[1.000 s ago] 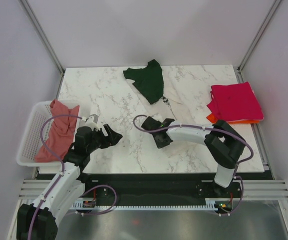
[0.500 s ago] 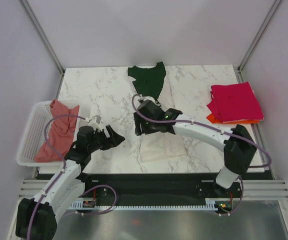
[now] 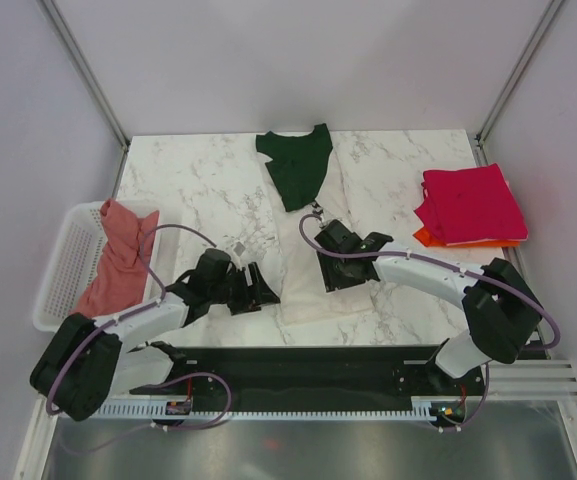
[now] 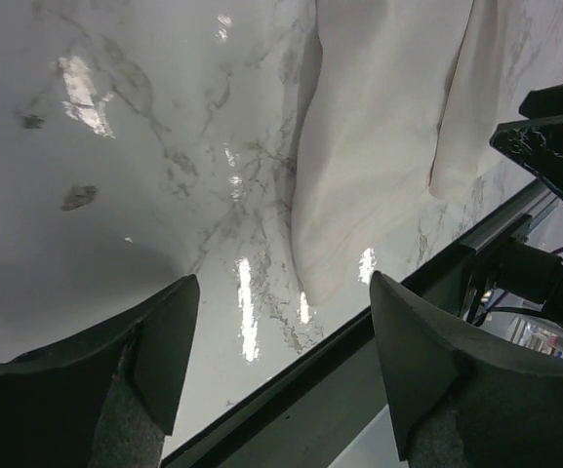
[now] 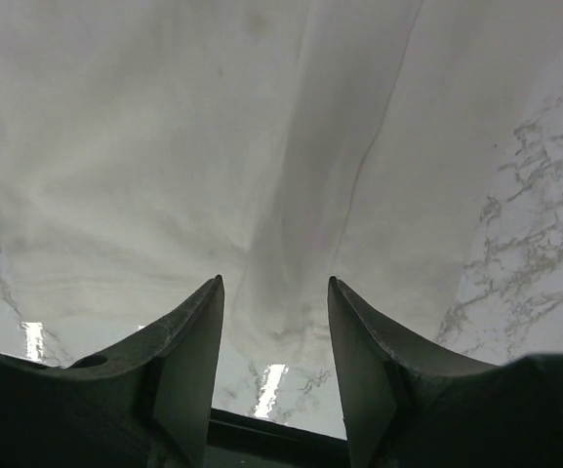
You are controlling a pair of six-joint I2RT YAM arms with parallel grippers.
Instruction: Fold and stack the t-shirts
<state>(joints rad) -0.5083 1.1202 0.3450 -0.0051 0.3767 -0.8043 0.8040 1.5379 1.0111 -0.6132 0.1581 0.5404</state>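
Note:
The cream t-shirt (image 3: 320, 292) with dark green sleeves (image 3: 296, 168) lies stretched from the back of the table to the near edge. My left gripper (image 3: 263, 288) is open at its near left edge, and the left wrist view (image 4: 281, 283) shows the cream cloth (image 4: 379, 146) just ahead of the fingers. My right gripper (image 3: 332, 278) is open low over the shirt's near part, and in the right wrist view (image 5: 274, 283) its fingers straddle a cloth ridge (image 5: 281, 224). The magenta shirt (image 3: 471, 203) lies folded on the orange one (image 3: 424, 238) at the right. The salmon-pink shirt (image 3: 118, 262) hangs in the basket.
A white lattice basket (image 3: 56, 290) stands at the table's left edge. The table's near edge with a black rail (image 4: 291, 390) lies just under the left gripper. White walls and metal posts enclose the marble table (image 3: 198, 190).
The cream shirt already lay spread from the back towards the near edge. My right gripper rose a little over it. My left arm reached right to the shirt's near left edge.

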